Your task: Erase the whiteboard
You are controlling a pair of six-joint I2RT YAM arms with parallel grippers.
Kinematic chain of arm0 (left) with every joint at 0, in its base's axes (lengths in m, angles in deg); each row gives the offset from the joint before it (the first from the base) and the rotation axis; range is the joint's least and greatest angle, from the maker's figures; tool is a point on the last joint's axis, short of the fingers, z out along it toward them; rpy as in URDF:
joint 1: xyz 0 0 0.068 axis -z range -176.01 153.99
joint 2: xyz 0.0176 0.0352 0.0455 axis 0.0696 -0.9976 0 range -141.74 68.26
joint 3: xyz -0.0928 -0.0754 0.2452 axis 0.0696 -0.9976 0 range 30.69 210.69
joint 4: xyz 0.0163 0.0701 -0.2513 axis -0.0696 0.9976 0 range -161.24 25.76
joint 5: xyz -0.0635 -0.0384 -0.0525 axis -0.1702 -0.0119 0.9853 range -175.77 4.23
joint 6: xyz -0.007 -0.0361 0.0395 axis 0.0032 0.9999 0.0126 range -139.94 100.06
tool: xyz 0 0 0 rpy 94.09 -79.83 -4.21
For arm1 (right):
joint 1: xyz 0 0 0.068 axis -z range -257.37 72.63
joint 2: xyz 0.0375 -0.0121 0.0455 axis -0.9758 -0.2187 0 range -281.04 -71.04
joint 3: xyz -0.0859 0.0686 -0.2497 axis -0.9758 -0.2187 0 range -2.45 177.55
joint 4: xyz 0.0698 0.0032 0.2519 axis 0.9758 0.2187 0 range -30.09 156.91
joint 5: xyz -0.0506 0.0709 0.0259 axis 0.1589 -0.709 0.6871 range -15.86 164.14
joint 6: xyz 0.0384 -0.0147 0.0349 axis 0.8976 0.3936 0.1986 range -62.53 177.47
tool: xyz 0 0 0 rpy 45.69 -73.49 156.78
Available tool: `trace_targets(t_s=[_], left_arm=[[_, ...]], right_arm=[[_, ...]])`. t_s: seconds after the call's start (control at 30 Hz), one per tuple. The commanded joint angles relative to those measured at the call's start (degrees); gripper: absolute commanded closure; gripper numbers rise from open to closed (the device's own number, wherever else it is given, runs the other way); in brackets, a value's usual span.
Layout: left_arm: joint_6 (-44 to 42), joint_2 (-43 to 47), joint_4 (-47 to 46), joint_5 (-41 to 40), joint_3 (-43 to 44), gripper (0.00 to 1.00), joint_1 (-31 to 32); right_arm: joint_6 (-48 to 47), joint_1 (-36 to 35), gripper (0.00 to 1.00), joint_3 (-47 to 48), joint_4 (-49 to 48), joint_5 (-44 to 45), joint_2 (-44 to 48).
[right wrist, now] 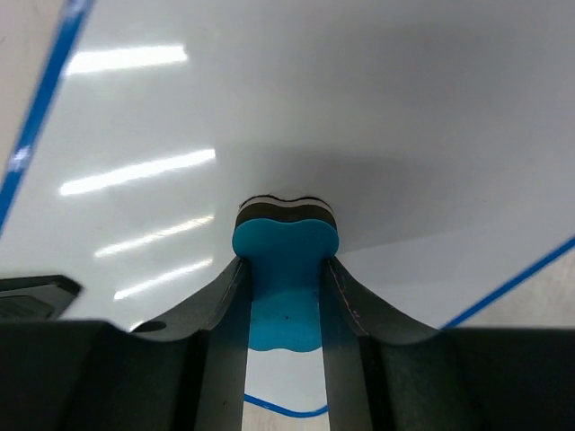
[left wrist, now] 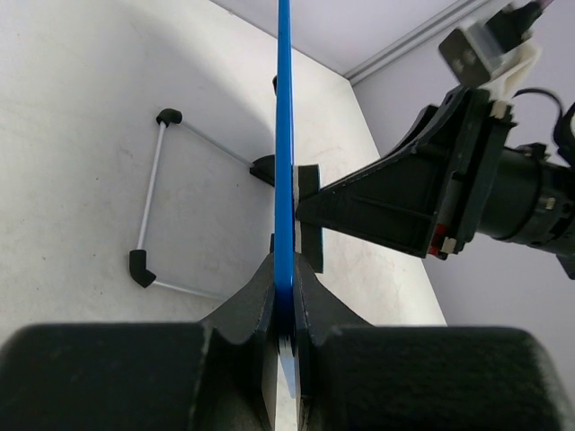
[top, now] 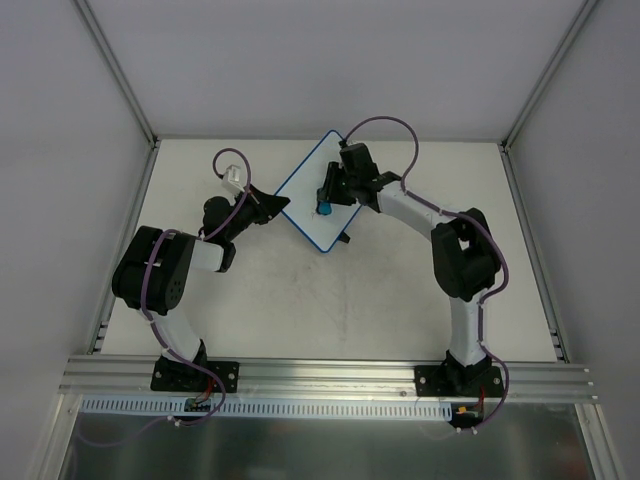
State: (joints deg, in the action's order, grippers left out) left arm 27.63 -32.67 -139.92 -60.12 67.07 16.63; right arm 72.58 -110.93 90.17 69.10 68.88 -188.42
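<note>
The whiteboard (top: 308,190), white with a thin blue rim, stands tilted at the back middle of the table. My left gripper (top: 279,206) is shut on its left edge. In the left wrist view the board shows edge-on as a blue line (left wrist: 285,135) running up from between my shut jaws (left wrist: 286,287). My right gripper (top: 326,196) is shut on a small blue eraser (top: 325,208) and presses it against the board face. In the right wrist view the eraser (right wrist: 286,256) touches the white surface (right wrist: 314,99) between my fingers (right wrist: 286,278). No scribbles show there.
A thin white wire frame with black corners (left wrist: 148,193) reaches from the board's back onto the table. A black tab (top: 343,240) sticks out at the board's near corner. The right gripper's fingers (left wrist: 395,202) show on the board's other side. Grey walls enclose the table.
</note>
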Motion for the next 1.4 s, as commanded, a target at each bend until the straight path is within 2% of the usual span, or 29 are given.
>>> trace_targets(t_s=[0.0,0.27,0.47,0.73,1.37], left_arm=[[-4.5,-0.24,-3.65,4.5,0.62,1.0,1.07],[-4.33,-0.24,-3.74,4.5,0.53,1.0,1.15],[-4.42,-0.41,-3.74,4.59,0.71,1.0,1.15],[-4.33,-0.5,-3.74,4.59,0.88,1.0,1.15],[-4.51,-0.33,-3.74,4.94,0.88,1.0,1.15]], right_arm=[[3.78,1.48,1.0,-5.77,6.01,4.82,-1.19],[7.91,2.89,1.0,-8.68,5.93,7.46,-0.39],[3.79,1.22,1.0,-8.33,3.65,5.87,1.19],[-3.77,-4.84,1.0,-6.49,0.22,5.87,2.95],[-13.62,-10.47,1.0,-6.4,-8.31,-11.62,4.26]])
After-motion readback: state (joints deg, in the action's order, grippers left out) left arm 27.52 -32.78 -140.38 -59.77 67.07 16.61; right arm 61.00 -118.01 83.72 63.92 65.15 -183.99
